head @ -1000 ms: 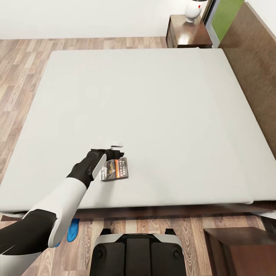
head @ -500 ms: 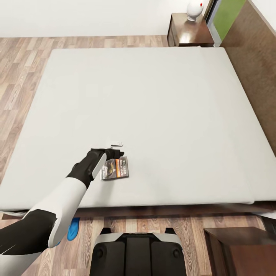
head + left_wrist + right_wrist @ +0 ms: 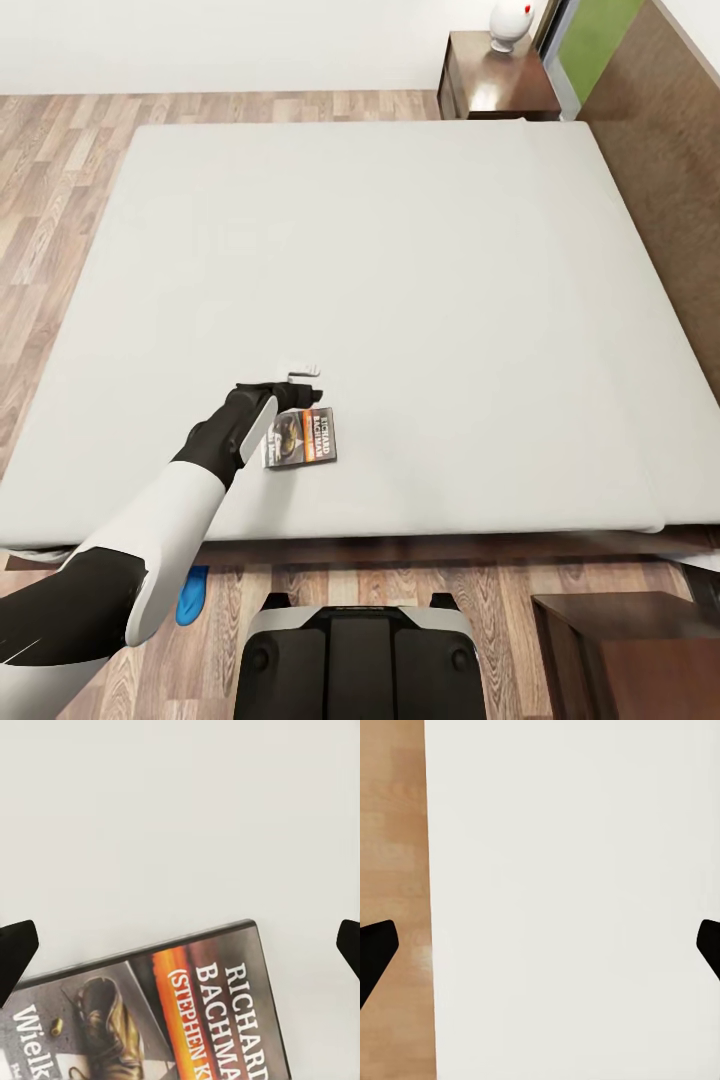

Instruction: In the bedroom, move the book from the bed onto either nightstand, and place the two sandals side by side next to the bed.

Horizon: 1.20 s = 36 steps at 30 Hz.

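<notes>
Lying flat on the bed (image 3: pixel 400 280), the book (image 3: pixel 300 438) sits near the mattress edge closest to the robot, cover up, with an orange band and white lettering. The left gripper (image 3: pixel 297 385) hovers just over the book's far side, its jaws spread wide; in the left wrist view the two dark fingertips (image 3: pixel 13 952) stand far apart at either edge, with the book (image 3: pixel 180 1020) below and between them and bare mattress beyond. The grey-white mattress around the book is plain, with nothing lying between it and the gripper. One blue sandal (image 3: pixel 190 595) peeks out on the wood floor (image 3: pixel 60 200) beside the bed's near edge, partly hidden behind the left arm. A dark nightstand (image 3: pixel 497 90) stands at the far corner by the headboard (image 3: pixel 665 170), carrying a white rounded object (image 3: pixel 510 22) with a red dot. Another dark wooden cabinet (image 3: pixel 625 655) sits at the near right, close to the robot's base (image 3: pixel 360 660). In the right wrist view, the right gripper (image 3: pixel 540 949) has its jaws spread too, fingertips (image 3: pixel 375 945) wide apart over a white surface meeting a strip of wood floor (image 3: pixel 394 870).
</notes>
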{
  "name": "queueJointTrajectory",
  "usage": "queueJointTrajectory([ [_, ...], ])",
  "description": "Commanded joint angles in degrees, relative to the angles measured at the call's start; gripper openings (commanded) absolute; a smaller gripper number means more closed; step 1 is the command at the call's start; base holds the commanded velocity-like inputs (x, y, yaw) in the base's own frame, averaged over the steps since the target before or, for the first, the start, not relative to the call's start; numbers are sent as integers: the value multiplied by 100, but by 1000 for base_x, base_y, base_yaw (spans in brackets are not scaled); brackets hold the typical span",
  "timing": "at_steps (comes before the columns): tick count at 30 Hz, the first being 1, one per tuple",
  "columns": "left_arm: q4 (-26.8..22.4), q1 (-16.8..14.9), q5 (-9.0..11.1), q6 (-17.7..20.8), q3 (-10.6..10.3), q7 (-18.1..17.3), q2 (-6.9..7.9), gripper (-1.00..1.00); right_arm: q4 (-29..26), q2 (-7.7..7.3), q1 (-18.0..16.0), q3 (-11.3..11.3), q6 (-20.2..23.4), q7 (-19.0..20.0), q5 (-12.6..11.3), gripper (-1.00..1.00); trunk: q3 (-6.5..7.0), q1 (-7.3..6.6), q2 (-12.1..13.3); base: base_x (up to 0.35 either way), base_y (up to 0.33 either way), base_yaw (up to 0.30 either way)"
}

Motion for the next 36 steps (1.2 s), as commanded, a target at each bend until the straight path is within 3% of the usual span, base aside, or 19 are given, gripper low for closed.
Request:
queueJointTrajectory([
  [1,-8,-2,38,26,-10,36,1,100,-7,2,3,44,27,-15,-24,100,-5,3,-8,0,0,2],
  [27,-23,-2,37,12,-11,130,2,100,-15,8,3,44,27,-13,-22,100,-6,3,-8,0,0,0],
  [32,-24,-2,37,10,-11,131,-3,100,-15,4,3,44,27,-13,-22,100,-102,113,-209,0,0,13],
  [36,-38,-2,37,9,-11,134,-4,100,-15,3,3,44,27,-13,-22,100,-105,113,-209,0,0,10],
])
